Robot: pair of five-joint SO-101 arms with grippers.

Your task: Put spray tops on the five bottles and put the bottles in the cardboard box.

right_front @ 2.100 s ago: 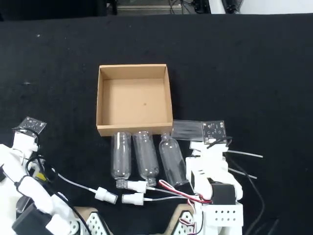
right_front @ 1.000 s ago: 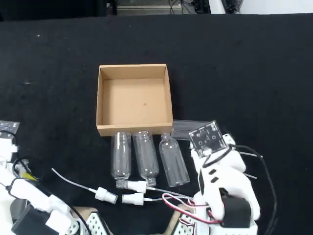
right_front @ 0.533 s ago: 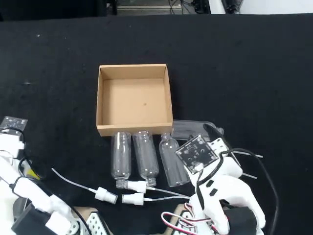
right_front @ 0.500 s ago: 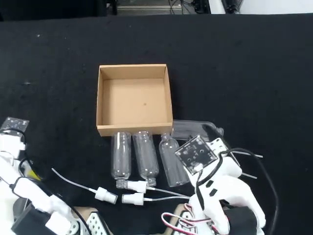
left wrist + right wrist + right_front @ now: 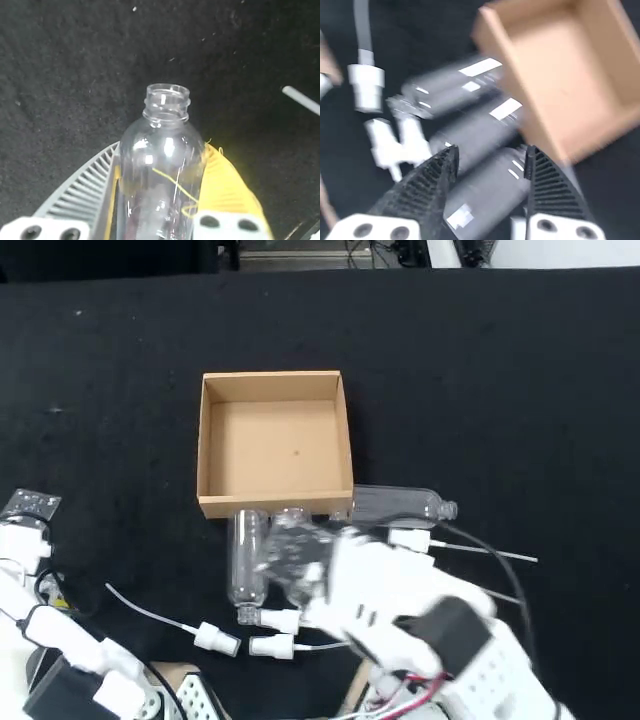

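Observation:
The cardboard box (image 5: 212,445) lies open on the black table, and it shows too in the right wrist view (image 5: 560,65). Clear bottles lie side by side just in front of it; the leftmost bottle (image 5: 247,558) is in plain sight. My right gripper (image 5: 292,562) hovers blurred over the others, open, its fingers straddling the bottles (image 5: 485,130). Another bottle (image 5: 400,505) lies crosswise at the box's near right corner. Loose spray tops (image 5: 218,639) (image 5: 366,86) lie near the table's front edge. My left gripper (image 5: 162,150) is shut on an uncapped clear bottle (image 5: 160,175).
My left arm (image 5: 28,555) sits at the front left. A spray top with a long tube (image 5: 412,538) lies right of the bottles. Thin dip tubes (image 5: 150,612) trail across the front of the table. Both arm bases stand along the near edge.
My right arm has swung left from beside the crosswise bottle to above the row of bottles, uncovering that bottle. The left arm has shifted only slightly.

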